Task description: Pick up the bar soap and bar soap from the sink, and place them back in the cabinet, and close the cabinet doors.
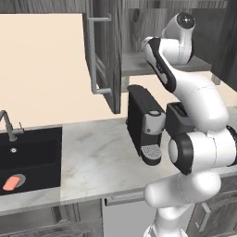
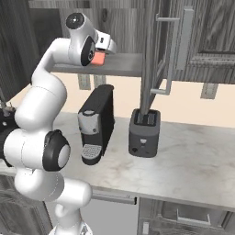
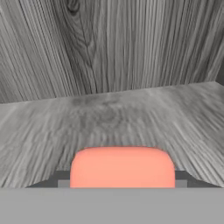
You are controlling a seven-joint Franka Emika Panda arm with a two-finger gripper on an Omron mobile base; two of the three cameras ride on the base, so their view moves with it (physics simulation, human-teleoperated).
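Your end effector (image 2: 102, 54) is up at the open cabinet (image 2: 124, 64), near the middle of its grey inner shelf. It is clamped on 1 bar soap (image 3: 122, 167): in the hand view the salmon block sits between the 2 dark finger tips, just above the shelf surface, with the wood-grain back wall ahead. In the right base view the held soap shows as an orange patch beside the wrist, at the shelf's front edge. Whether it touches the shelf you cannot tell.

The 2nd bar soap (image 1: 13, 182) lies on the floor of the sink (image 1: 41, 152), near its front edge, left of the bench's marble top. The faucet (image 1: 8, 124) stands at the sink's back edge.

Both cabinet doors (image 1: 104, 51) stand open, with 1 long silver handle (image 2: 172, 55) clear in the right base view.

On the bench, a coffee machine (image 2: 97, 123) and a toaster (image 2: 144, 133) stand near each other below the shelf.
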